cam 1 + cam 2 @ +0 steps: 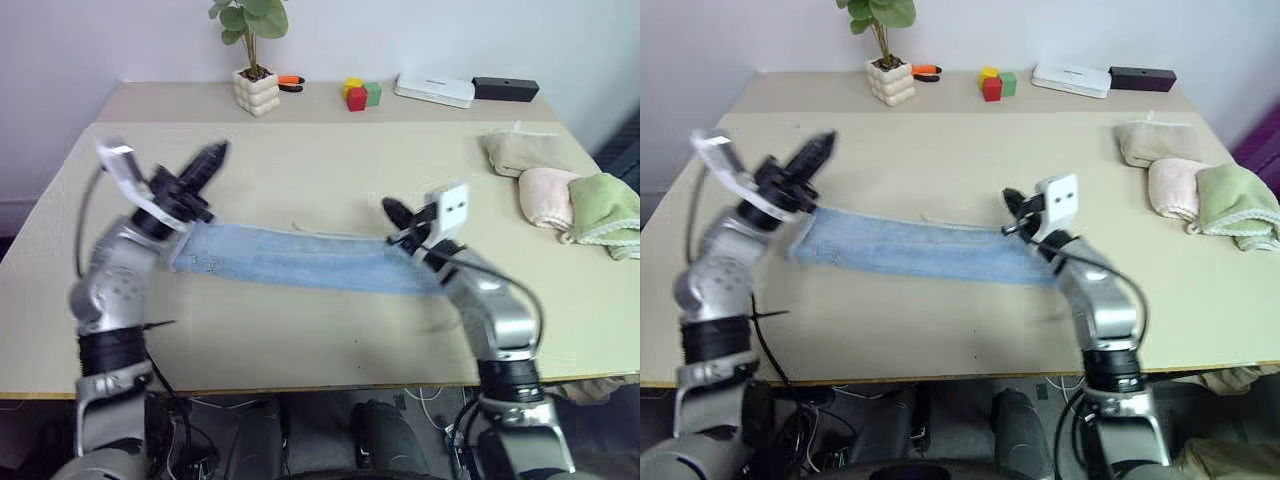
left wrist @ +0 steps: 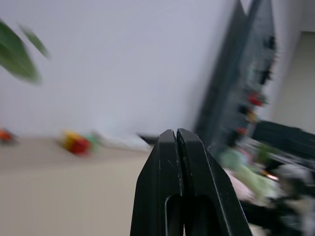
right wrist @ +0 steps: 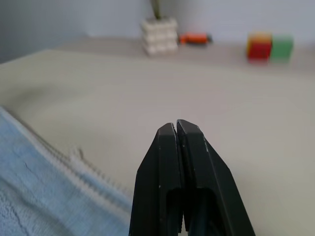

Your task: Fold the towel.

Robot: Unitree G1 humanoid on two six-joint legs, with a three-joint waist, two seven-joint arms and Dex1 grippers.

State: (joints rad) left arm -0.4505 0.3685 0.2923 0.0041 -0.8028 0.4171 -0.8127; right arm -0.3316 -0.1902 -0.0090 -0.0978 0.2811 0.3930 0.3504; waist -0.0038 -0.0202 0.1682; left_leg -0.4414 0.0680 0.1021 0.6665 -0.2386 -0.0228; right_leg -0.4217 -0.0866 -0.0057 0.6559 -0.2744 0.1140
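One light blue towel (image 1: 300, 258) lies flat on the table (image 1: 320, 170) between two tools, left (image 1: 216, 155) and right (image 1: 392, 212), both pinched empty.

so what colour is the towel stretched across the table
Light blue with a whitish hem; the towel shows best in the left eye view.

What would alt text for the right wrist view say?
The right gripper's two black fingers are pressed shut above a tan table, with a light blue towel beside them. A white plant pot and coloured blocks stand beyond.
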